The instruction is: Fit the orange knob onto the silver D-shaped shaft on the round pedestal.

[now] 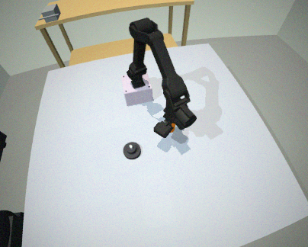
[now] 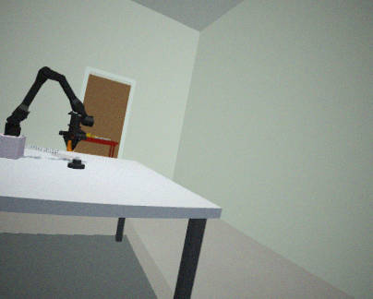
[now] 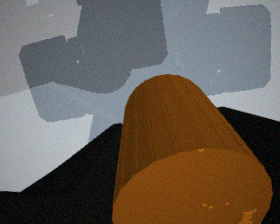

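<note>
The orange knob [image 1: 173, 127] [image 2: 70, 146] [image 3: 165, 112] is between the fingers of my gripper [image 1: 171, 128] [image 3: 169, 125], which is shut on it. The knob is held above the table, with a gap below it in the exterior view. In the wrist view its smooth flat end faces the camera, and the hole underneath is hidden. The dark round pedestal [image 1: 132, 156] [image 2: 76, 166] stands apart from the gripper, lower left of it in the top view. The silver shaft [image 1: 131, 146] sticks up from its middle. Its flat side is too small to make out.
The arm's pale pink base block [image 1: 138, 97] [image 2: 13, 147] stands on the white table [image 1: 95, 198] [image 2: 138, 189], behind the pedestal in the top view. A wooden bench [image 1: 114, 8] with a grey object stands beyond the table's far edge. The arm's shadows lie around the gripper.
</note>
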